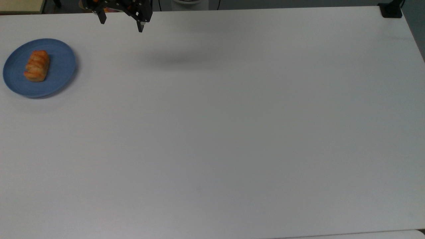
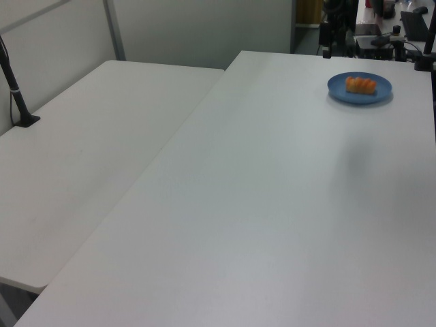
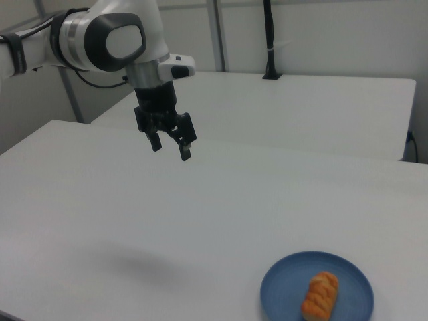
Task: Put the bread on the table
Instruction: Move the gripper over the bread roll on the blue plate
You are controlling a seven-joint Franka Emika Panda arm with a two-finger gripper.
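White rounded arm, grey joint cap, black end effector.

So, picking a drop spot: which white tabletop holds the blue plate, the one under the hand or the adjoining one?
The white tabletop under the open hand; the round blue plate sits there with the golden-orange bread.

Soft even light, faint shadows

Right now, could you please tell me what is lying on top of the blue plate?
The bread lies alone on the blue plate, somewhat off its centre. The plate surface directly beneath the bread is covered. The open hand hangs apart, above the table.
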